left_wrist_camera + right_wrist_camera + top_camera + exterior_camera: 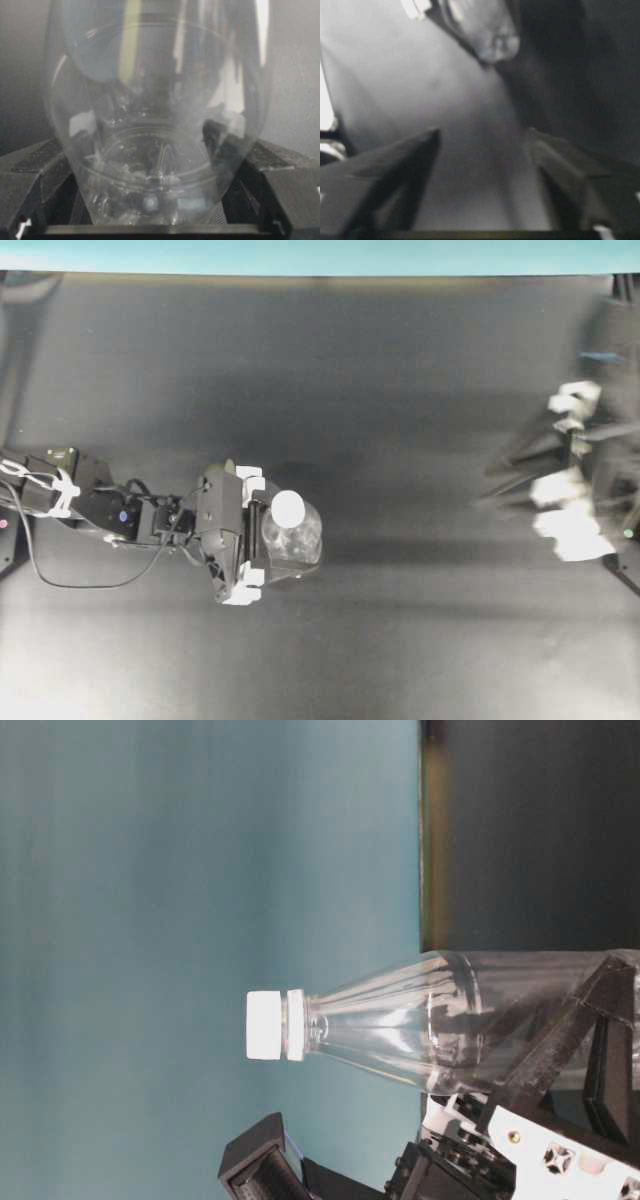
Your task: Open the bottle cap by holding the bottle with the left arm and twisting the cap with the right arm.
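Bottle stands upright mid-table, white cap on. Left gripper has its fingers on either side of the body, clamping it low down. Right arm is blurred at the far right edge, well apart from the bottle; right gripper spread wide, nothing between its fingers.

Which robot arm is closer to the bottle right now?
Left. The left gripper has its fingers on both sides of the bottle. The right gripper is open and empty, far off at the table's right edge.
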